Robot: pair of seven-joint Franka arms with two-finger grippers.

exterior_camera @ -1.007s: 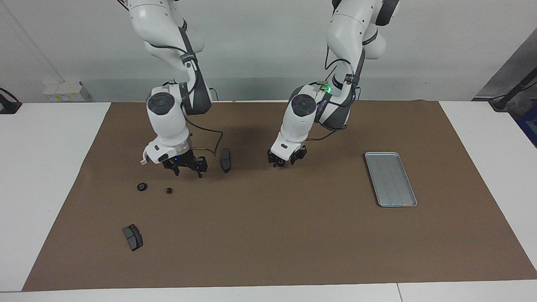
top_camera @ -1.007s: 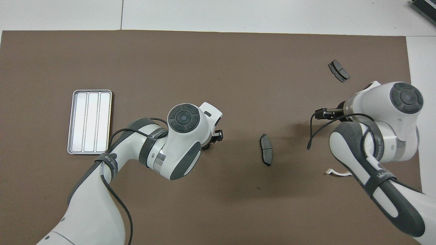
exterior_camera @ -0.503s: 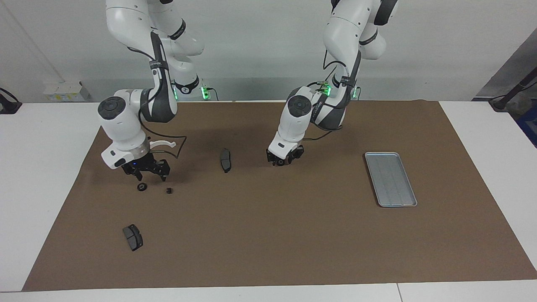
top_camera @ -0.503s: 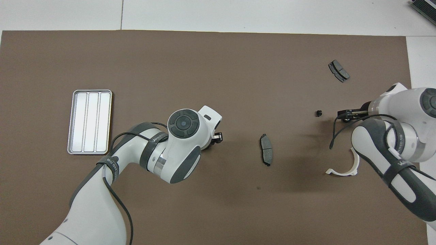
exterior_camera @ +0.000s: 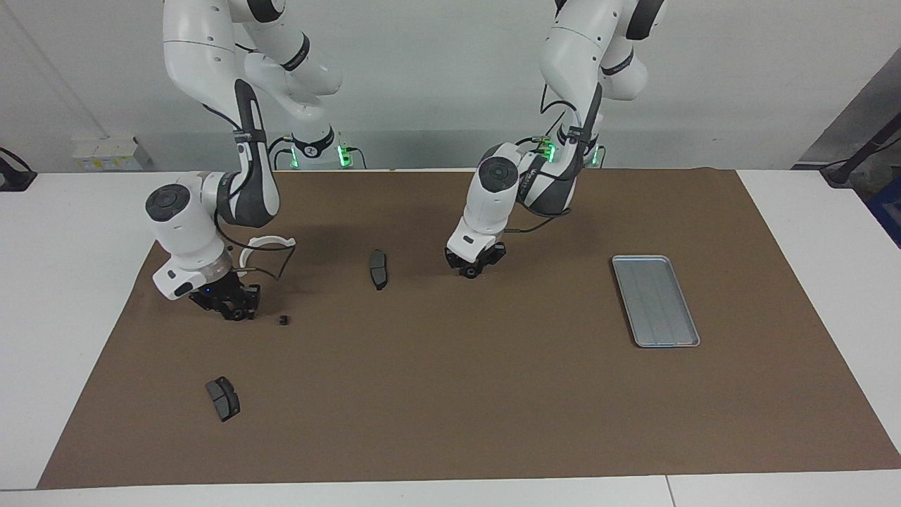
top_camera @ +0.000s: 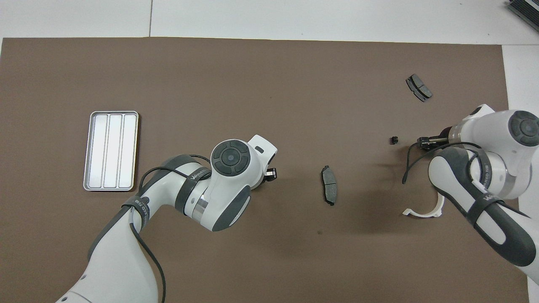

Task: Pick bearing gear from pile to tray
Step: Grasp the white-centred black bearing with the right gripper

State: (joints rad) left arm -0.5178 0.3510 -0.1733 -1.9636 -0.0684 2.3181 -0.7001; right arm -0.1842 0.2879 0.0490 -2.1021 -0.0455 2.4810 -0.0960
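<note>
Two arms are down low over the brown mat (exterior_camera: 450, 394) on the tabletop. Right end effector (exterior_camera: 229, 308) sits at the mat right where the small black ring was lying, can't tell if it's closed on anything. A tiny black round piece (exterior_camera: 284, 320) lies just beside it. Left end effector (exterior_camera: 473, 267) hangs mid-mat, grip unclear too. Silver tray (exterior_camera: 655, 301) sits toward the left arm's end, well apart.

Silver ribbed tray (exterior_camera: 656, 301) (top_camera: 110, 150) flat, left arm's end; small black gear (exterior_camera: 284, 320) (top_camera: 393, 140) on mat.
</note>
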